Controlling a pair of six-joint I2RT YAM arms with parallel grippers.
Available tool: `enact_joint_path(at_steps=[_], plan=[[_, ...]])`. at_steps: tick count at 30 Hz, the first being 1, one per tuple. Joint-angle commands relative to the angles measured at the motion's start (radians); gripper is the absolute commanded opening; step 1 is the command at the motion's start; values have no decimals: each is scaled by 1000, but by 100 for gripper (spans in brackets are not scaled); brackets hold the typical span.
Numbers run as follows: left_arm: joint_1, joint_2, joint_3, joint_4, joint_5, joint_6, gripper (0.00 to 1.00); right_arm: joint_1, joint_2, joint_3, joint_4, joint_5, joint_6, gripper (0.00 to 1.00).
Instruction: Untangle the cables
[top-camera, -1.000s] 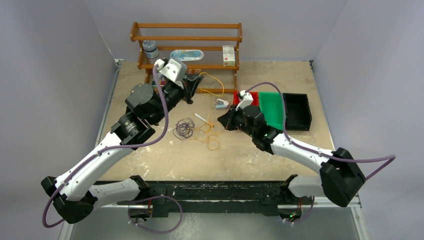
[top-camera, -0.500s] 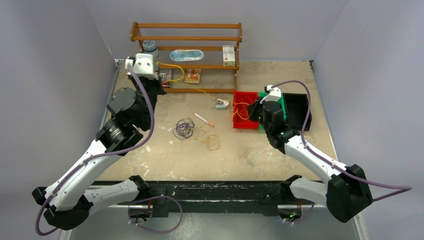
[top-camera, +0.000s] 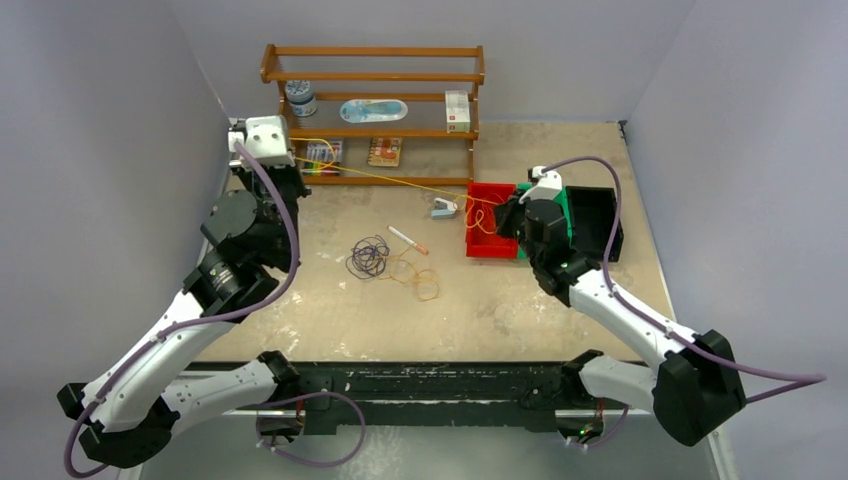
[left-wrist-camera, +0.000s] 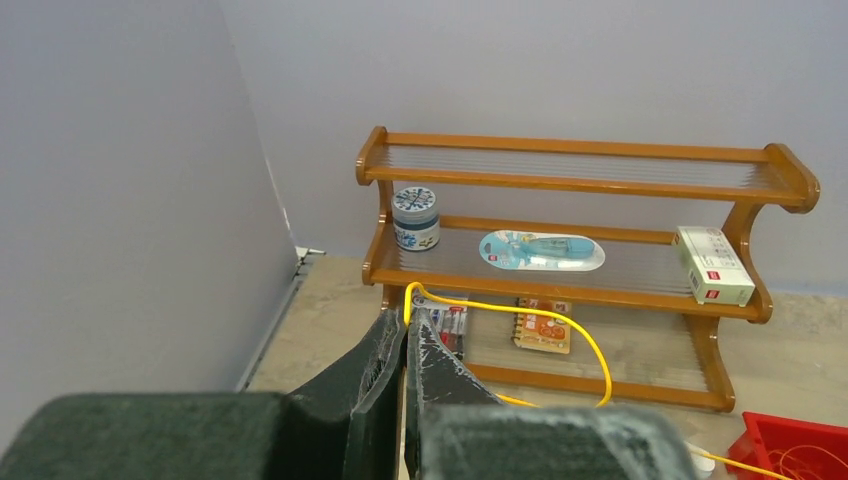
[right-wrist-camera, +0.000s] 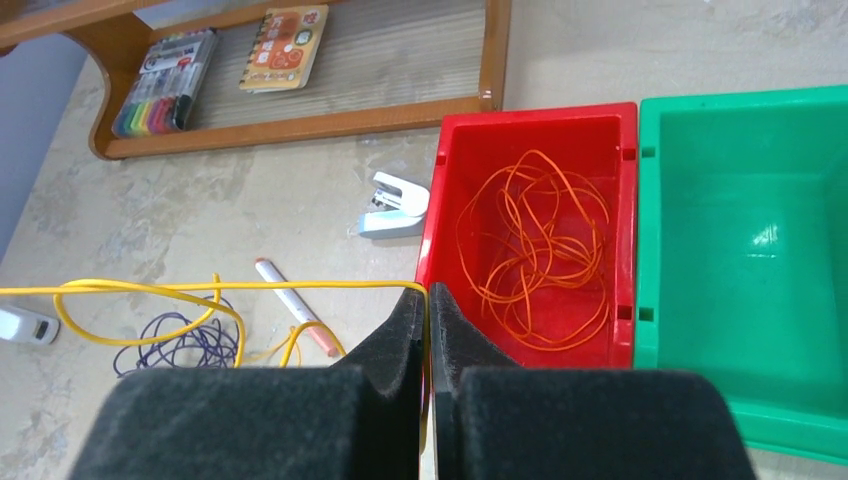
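Note:
A yellow cable (top-camera: 385, 180) runs nearly taut between my two grippers. The left gripper (top-camera: 297, 160) is at the far left high in front of the shelf's left end, shut on one end, which loops out of the fingertips (left-wrist-camera: 520, 312). Over the red bin, the right gripper (right-wrist-camera: 427, 292) is shut on the other end (right-wrist-camera: 250, 286). An orange cable (right-wrist-camera: 535, 245) lies coiled inside the red bin (top-camera: 490, 252). A dark purple cable (top-camera: 368, 257) sits bunched mid-table, with slack yellow-orange loops (top-camera: 420, 280) beside it.
A white pen with a red tip (top-camera: 408, 240) and a small white-blue stapler (top-camera: 444, 208) lie between the tangle and the bins. A green bin (right-wrist-camera: 760, 250) and a black bin (top-camera: 595, 222) stand right of the red one. The wooden shelf (top-camera: 372, 95) holds small items.
The left gripper swung back and left toward the shelf's end; the right gripper moved right to the red bin. The yellow cable between them has drawn out from a slack loop to a nearly straight line.

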Motion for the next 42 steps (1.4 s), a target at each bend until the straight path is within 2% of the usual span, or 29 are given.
enact_joint_path(at_steps=[1,6,9,13,20,24,28,33,42], plan=[[12,-71,13,108,-64,23,0,-42,-35,30,-72,134,-71,0],[11,1,6,11,199,-147,0,-43,-107,50,-37,81,-96,0],[12,61,-24,35,340,-254,0,-44,-148,61,7,-8,-119,0],[12,185,-16,71,590,-323,0,-63,-165,86,28,-82,-121,0],[12,480,62,239,875,-467,0,-262,-131,97,85,-323,-38,0],[11,669,166,343,1023,-558,0,-332,-149,98,73,-324,1,0],[10,826,250,456,1103,-633,0,-391,-191,91,34,-236,32,0],[-4,1010,373,503,1179,-698,0,-447,-208,88,14,-205,33,0],[-48,1290,628,469,1222,-678,0,-507,-157,86,47,-203,13,0]])
